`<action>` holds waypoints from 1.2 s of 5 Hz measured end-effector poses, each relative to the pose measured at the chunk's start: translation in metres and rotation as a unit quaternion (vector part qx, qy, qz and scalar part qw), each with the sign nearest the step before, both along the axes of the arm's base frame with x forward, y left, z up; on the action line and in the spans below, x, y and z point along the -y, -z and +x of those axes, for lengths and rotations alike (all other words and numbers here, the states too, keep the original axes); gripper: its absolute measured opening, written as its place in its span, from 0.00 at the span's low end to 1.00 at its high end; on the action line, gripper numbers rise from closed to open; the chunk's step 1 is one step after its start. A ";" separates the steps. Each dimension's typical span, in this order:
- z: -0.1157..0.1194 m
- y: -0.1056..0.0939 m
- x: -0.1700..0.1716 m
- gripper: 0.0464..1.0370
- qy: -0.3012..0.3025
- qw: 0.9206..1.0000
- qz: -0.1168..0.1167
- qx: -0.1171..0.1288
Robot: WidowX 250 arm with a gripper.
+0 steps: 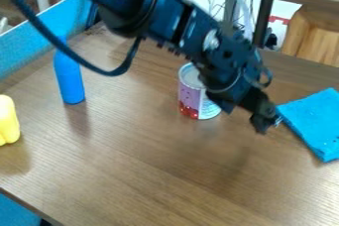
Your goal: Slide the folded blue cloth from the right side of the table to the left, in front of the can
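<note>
From my gripper (262, 120), the blue folded cloth (316, 123) sits just beside at three o'clock, the yellow object (8, 121) far off at nine. The gripper is open. Behind, the can (194, 98) stands at ten; farther, the blue bottle (69, 79) stands between nine and ten.

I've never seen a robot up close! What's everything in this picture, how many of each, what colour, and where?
Folded cloth: one, bright blue, right side of the table
Can: one, purple, white and red, near the middle, partly behind the arm
Bottle-like object: one, blue, upright on the left
Rounded object: one, yellow, left edge
Table: one, brown
Panel: one, blue, upper left
Wooden furniture: one piece, light brown, upper right
Robot arm: one, black, from the top
Cable: one, black, looping beside the arm
Gripper: one, black, near the cloth's left edge
</note>
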State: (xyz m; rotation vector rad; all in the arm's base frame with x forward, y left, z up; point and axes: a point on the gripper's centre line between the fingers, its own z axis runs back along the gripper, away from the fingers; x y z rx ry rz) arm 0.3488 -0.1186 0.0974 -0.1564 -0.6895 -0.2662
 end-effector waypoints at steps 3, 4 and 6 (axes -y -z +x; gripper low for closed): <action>0.066 0.001 0.071 0.96 0.027 0.999 0.000 0.035; 0.071 0.021 0.082 0.96 0.038 0.999 0.010 0.033; 0.065 0.037 0.074 0.96 -0.020 0.999 0.030 0.027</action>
